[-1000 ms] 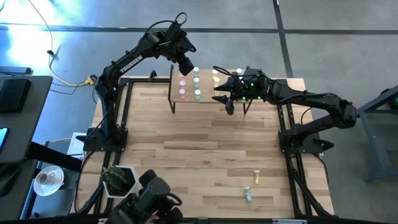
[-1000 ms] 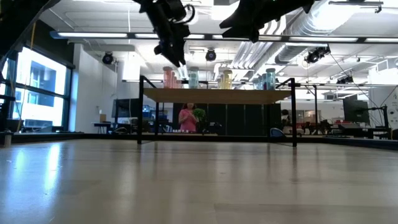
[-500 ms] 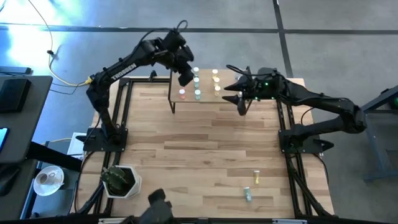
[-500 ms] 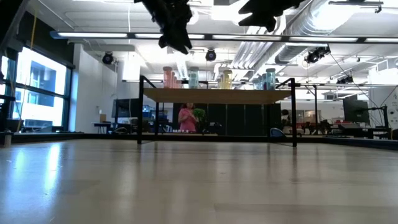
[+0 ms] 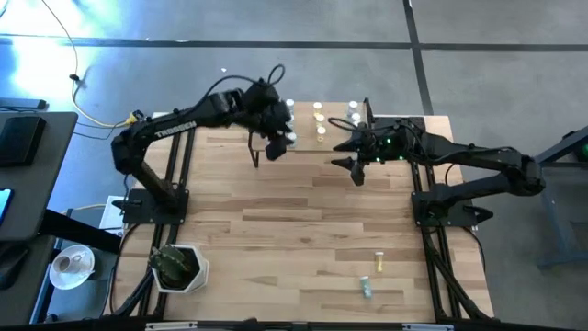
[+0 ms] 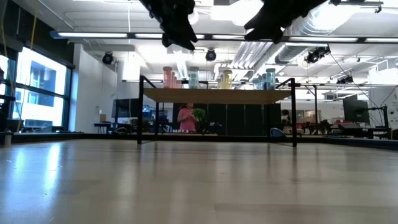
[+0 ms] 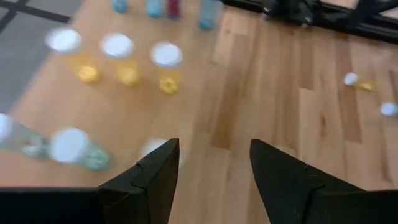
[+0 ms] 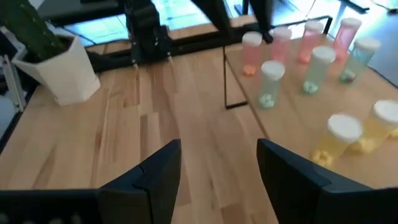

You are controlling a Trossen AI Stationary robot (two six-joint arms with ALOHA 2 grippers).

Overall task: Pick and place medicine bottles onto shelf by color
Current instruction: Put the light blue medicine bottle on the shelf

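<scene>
Two medicine bottles [image 5: 372,275] lie on the near-right bench [image 5: 294,230]. Left gripper [image 5: 274,147] and right gripper [image 5: 354,170] hover near the shelf [image 6: 217,95], jaws spread, empty.

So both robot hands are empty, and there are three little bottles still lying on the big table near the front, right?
Almost. Both the left gripper and the right gripper are open and empty, but the high view shows only two bottles, a yellow bottle and a green bottle, left on the table, not three.
</scene>
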